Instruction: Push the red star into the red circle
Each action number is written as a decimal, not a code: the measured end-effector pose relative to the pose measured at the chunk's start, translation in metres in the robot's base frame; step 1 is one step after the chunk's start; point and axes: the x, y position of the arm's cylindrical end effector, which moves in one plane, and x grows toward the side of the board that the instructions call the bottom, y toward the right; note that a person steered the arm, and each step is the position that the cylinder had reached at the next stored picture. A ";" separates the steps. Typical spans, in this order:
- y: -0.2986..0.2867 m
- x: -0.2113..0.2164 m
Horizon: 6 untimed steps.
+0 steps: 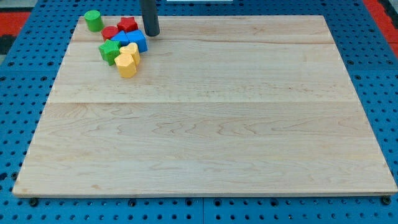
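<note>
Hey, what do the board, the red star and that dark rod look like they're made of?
The board looks like pale wood with a smooth, faintly glossy finish: grain lines and plank seams show. The red star looks like painted wood or plastic with solid, even colour; I cannot tell which. My tip, just to the star's right, looks like dark matte metal or plastic, uncertain.

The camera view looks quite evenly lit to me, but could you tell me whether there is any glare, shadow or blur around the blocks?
In the camera view the light is soft and even: the wooden board shows only a faint sheen, no hard glare; the red star and red circle stay sharp with small soft shadows; my tip, just to the star's right in the view, is in focus too.
</note>
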 end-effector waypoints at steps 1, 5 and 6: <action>-0.021 -0.024; -0.015 -0.025; -0.026 -0.041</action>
